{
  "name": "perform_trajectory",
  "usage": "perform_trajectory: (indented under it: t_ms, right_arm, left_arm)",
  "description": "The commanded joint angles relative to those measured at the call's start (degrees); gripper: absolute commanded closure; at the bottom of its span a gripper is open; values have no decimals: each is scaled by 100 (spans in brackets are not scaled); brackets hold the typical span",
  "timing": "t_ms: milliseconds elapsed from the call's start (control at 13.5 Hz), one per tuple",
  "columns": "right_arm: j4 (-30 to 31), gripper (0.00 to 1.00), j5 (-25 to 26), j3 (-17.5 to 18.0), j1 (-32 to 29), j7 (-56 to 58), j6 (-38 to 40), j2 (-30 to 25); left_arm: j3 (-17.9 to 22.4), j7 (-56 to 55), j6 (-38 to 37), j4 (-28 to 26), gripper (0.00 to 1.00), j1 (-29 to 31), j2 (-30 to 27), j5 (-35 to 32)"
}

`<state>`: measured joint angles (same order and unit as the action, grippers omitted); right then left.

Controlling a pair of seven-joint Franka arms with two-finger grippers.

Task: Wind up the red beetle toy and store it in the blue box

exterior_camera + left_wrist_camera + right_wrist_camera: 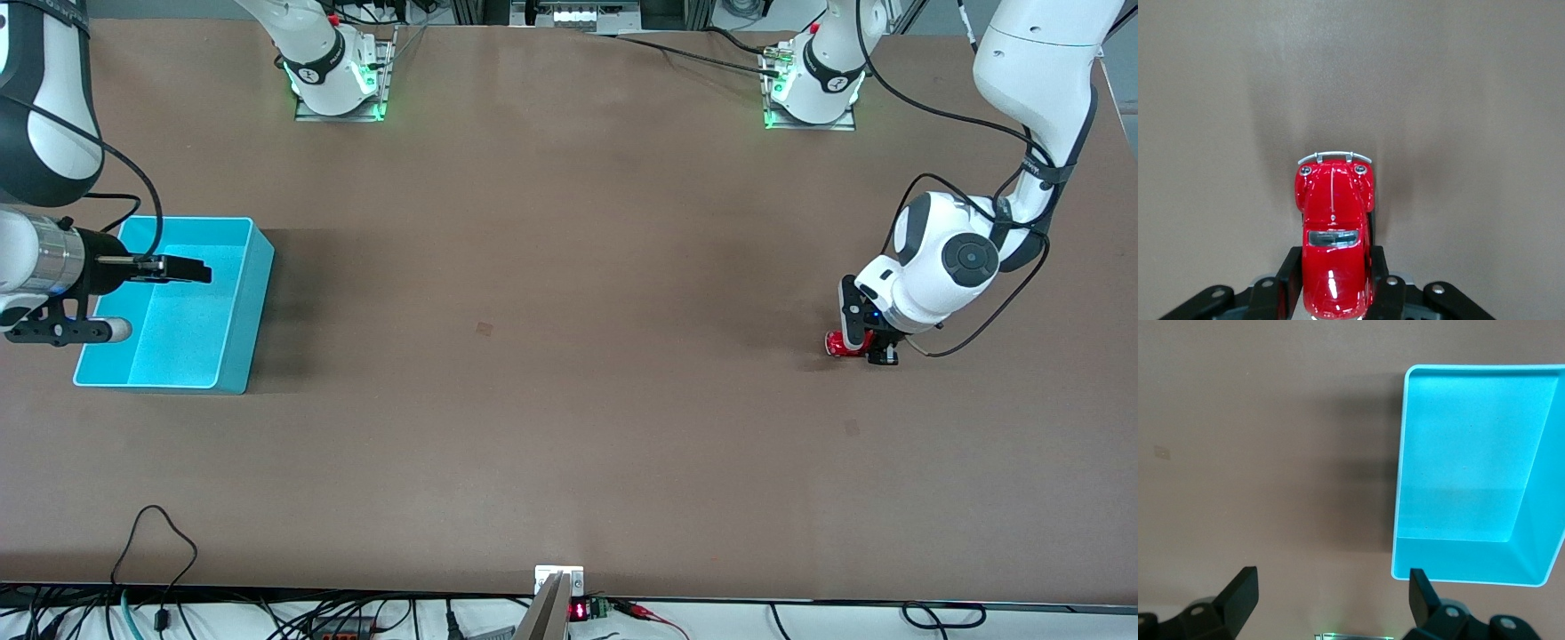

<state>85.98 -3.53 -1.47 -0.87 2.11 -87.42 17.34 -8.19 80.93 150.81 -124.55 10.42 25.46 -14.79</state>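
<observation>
The red beetle toy (836, 344) sits low at the table surface toward the left arm's end. My left gripper (864, 342) is shut on its rear half, a finger on each side. In the left wrist view the toy (1333, 207) points away from the gripper (1335, 267), its silver bumper at the front. The blue box (240, 302) stands open at the right arm's end of the table. My right gripper (200, 271) hangs over the box, open and empty. In the right wrist view its fingers (1241, 590) stand wide apart (1331, 593), with the box (1471, 487) beside them.
The two arm bases (338, 84) (813, 89) stand along the back edge with green lights. Cables (160, 551) and a small grey device (556, 600) lie at the table edge nearest the front camera. Bare brown tabletop (551, 356) lies between toy and box.
</observation>
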Motion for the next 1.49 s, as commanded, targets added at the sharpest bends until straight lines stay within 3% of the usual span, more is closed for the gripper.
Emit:
perform_trajectory:
  t_ms: [0, 446, 668, 1114, 1188, 1262, 1337, 1411]
  right_arm:
    - [-64, 0, 27, -11, 95, 69, 23, 6]
    - [-231, 0, 351, -29, 131, 167, 14, -12]
    - [-231, 0, 633, -29, 78, 455, 23, -12]
    - [-231, 0, 572, -46, 52, 483, 15, 6]
    - [-231, 0, 572, -46, 52, 483, 32, 6]
    - [-222, 0, 564, -46, 52, 483, 41, 6]
    - [-222, 0, 564, -55, 43, 483, 58, 15]
    - [-222, 0, 564, -46, 43, 483, 67, 15]
  left_arm:
    - [-25, 72, 18, 71, 61, 57, 99, -120]
    - [-16, 115, 9, 168, 62, 363, 258, -138]
    - [-16, 781, 9, 361, 61, 679, 372, -129]
    - [-16, 2389, -8, 537, 60, 1734, 600, -129]
    - [-16, 2583, -8, 598, 55, 1857, 618, -129]
    - [-16, 2664, -8, 608, 41, 1876, 601, -138]
    - [-25, 2664, -43, 608, 0, 1876, 540, -129]
    - [-43, 2647, -261, 608, 0, 1841, 383, -121]
